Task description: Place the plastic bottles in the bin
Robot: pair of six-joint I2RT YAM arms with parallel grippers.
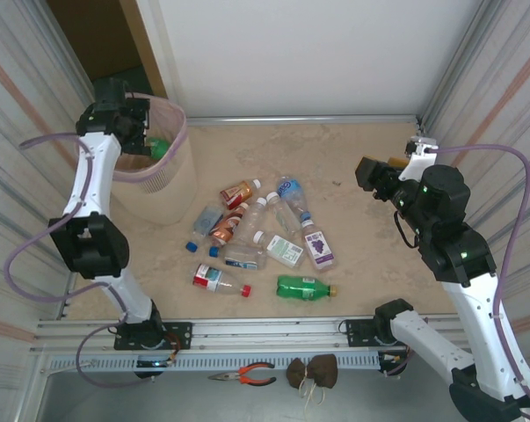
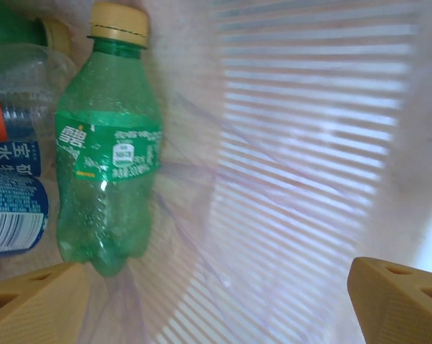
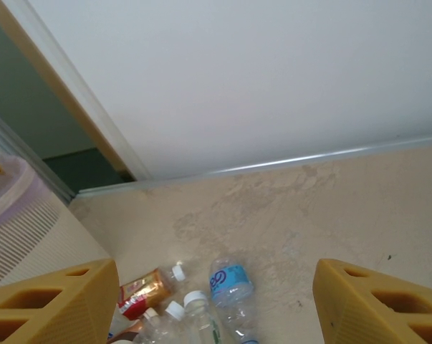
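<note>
My left claw (image 2: 216,301) wide open, empty, over bin (image 1: 165,189); green bottle (image 2: 108,165) lies inside just below it. About eleven bottles (image 1: 285,251) left, mostly close together.

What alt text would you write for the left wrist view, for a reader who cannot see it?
A green plastic bottle with a yellow cap rests inside the bin, against its pink-lined slatted wall, with other bottles at the left edge. The left arm's two tan fingers sit apart at the bottom corners, holding nothing.
</note>
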